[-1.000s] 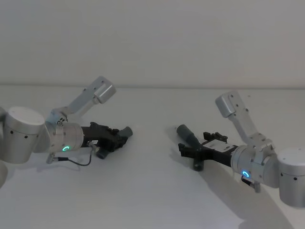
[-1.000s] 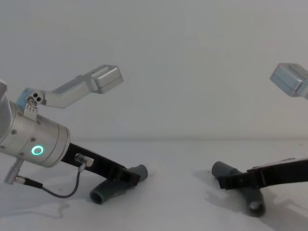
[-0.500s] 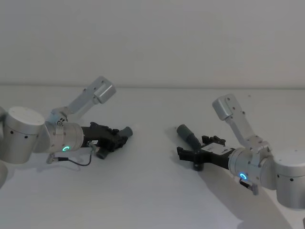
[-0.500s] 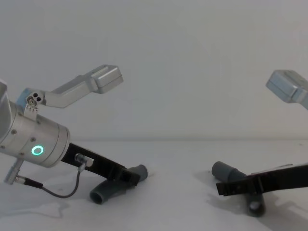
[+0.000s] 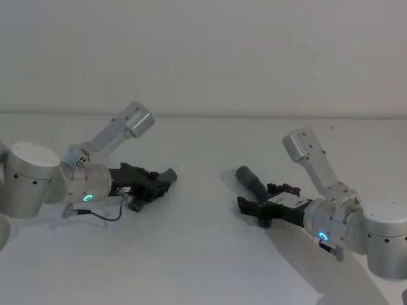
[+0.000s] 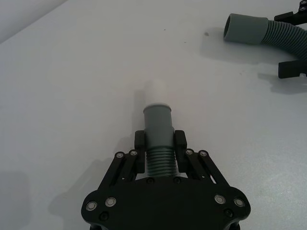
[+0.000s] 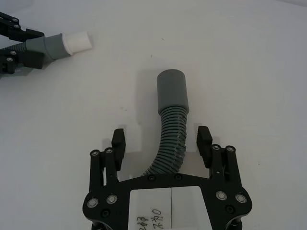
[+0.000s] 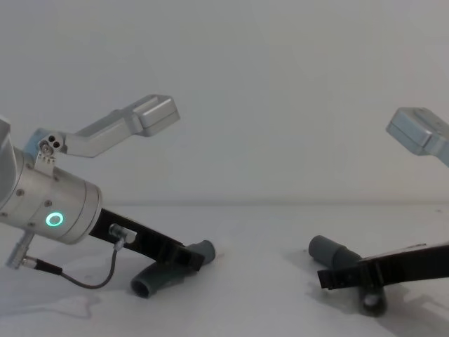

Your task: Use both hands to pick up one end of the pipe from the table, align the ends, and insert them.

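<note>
- Lowered since a second ago: my right pincer [image 7: 162,138], now closer to the bench [image 5: 203,267] and drawn slightly back. My left pincer [image 6: 159,143] is unchanged over the same span.
- State of right pincer: wide open, holding nothing. Its fingers [image 7: 119,140] stand either side of the ribbed run of the plain-cuffed piece [image 7: 172,127], clear of it on both sides.
- Location of plain-cuffed piece: lying on the bench on my right side, its smooth cuff [image 7: 171,91] reaching out past the fingertips toward the middle.
- State of left pincer: closed on the white-tipped piece [image 6: 158,120], gripping the ribs just behind its grey collar. The white tip [image 6: 156,91] juts out in front, free.
- Location of white-tipped piece: on my left side, tipped end still on the bench. In the chest view its tail end looks to rest on the bench.
- Spacing: the two pieces are well apart, with nothing aligned.
- Done, by my reckoning: one grasp of two.
- Outstanding: close the right pincer on the ribs, lift, bring cuff and white tip into line, then push the tip in.
</note>
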Controlling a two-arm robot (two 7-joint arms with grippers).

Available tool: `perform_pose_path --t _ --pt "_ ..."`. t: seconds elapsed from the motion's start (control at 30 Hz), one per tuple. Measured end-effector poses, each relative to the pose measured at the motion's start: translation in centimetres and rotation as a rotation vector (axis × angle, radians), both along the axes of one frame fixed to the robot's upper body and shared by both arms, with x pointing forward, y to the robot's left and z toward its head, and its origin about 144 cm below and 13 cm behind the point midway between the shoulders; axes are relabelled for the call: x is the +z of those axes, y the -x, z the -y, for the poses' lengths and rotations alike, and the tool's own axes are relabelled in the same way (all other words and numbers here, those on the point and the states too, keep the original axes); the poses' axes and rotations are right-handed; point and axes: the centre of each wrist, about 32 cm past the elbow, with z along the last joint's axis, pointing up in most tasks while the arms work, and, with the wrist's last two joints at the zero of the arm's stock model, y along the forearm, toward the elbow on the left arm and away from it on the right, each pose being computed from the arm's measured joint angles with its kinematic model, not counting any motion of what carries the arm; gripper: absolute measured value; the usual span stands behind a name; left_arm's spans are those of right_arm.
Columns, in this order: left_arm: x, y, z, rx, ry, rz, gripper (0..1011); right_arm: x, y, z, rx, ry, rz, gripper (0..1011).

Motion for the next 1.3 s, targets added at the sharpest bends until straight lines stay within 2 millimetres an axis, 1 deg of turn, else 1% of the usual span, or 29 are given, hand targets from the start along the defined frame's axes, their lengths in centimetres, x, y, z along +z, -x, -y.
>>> perform_pose_path --t 0.03,0.07,0.1,0.17,0.2,0.27,0.3,0.37,0.4,0.43,0.5,0.53,0.57,0.7,1.3 --pt "0.00 0.00 0.00 0.000 0.000 0.000 348 0.00 0.00 0.00 0.000 0.000 0.000 873" --pt "0.00 0.00 0.00 0.000 0.000 0.000 348 -0.01 0.00 0.00 -0.001 0.000 0.000 873" --pt "0.00 0.00 0.00 0.000 0.000 0.000 348 -0.02 -0.01 0.01 -0.001 0.001 0.000 824" --pt "0.00 0.00 0.00 0.000 0.000 0.000 351 -0.03 -0.01 0.01 -0.001 0.001 0.000 794" --pt "0.00 0.00 0.00 0.000 0.000 0.000 351 -0.04 -0.01 0.00 -0.002 0.001 0.000 742" --pt "0.00 0.00 0.00 0.000 0.000 0.000 348 -0.05 -0.01 0.01 -0.002 0.001 0.000 695" --pt "0.00 0.00 0.00 0.000 0.000 0.000 348 -0.06 -0.01 0.00 -0.002 0.001 0.000 635" --pt "0.00 0.00 0.00 0.000 0.000 0.000 351 -0.07 -0.01 0.00 -0.002 0.001 -0.001 604" --pt "0.00 0.00 0.00 0.000 0.000 0.000 348 -0.08 -0.01 -0.01 -0.002 0.000 -0.001 535" --pt "0.00 0.00 0.00 0.000 0.000 0.000 348 -0.08 -0.01 -0.01 -0.002 0.000 -0.001 535" --pt "0.00 0.00 0.00 0.000 0.000 0.000 348 -0.10 -0.01 -0.01 -0.002 0.000 -0.001 460" --pt "0.00 0.00 0.00 0.000 0.000 0.000 351 -0.10 -0.01 -0.01 -0.002 0.000 -0.002 460" --pt "0.00 0.00 0.00 0.000 0.000 0.000 348 -0.10 0.00 -0.01 -0.002 0.000 -0.002 373" --pt "0.00 0.00 0.00 0.000 0.000 0.000 351 -0.12 0.00 -0.04 -0.001 0.000 -0.002 298" --pt "0.05 0.00 0.09 -0.010 -0.008 0.009 348 0.02 0.15 -0.01 0.009 0.003 0.019 290"
